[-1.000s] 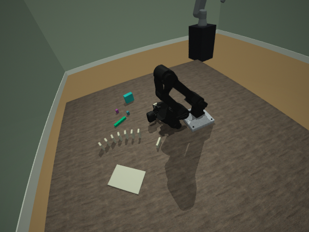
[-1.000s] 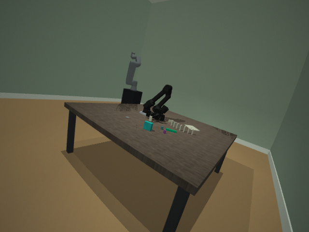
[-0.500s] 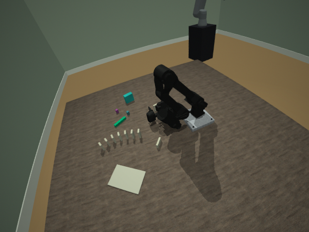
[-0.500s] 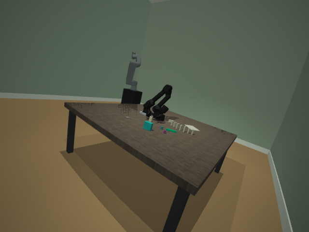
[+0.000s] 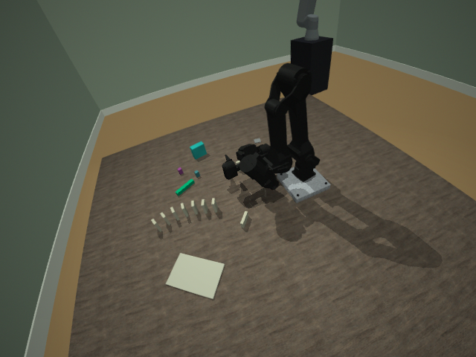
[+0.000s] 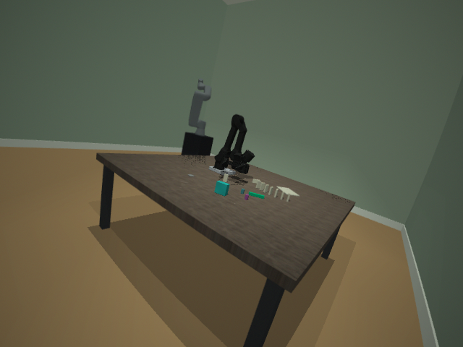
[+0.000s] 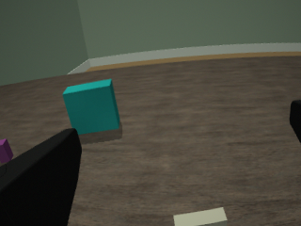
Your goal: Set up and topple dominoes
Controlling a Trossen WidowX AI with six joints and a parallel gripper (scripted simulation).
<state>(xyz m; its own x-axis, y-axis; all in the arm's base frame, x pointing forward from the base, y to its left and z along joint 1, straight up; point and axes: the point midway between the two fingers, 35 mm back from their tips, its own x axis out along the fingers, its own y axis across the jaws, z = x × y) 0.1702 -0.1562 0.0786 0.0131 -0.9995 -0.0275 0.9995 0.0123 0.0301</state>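
Gripper (image 5: 233,163) (image 7: 190,124), fingers spread, nothing held, beside loose domino (image 5: 238,162) (image 6: 225,177) (image 7: 200,217) on tabletop (image 5: 307,300) (image 6: 209,209) (image 7: 165,160), apart from standing row (image 5: 184,210) (image 6: 266,188). Fetching missing pieces apparently in hand; next move likely calls for centring fingers, then closing. No containers visible.

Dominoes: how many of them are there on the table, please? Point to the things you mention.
9: seven in the row (image 5: 184,210) (image 6: 266,187), one apart beyond an end of it (image 5: 244,219) (image 6: 256,181), one at the wrist view's bottom edge (image 5: 238,162) (image 6: 225,177) (image 7: 199,218). The arm may hide more.
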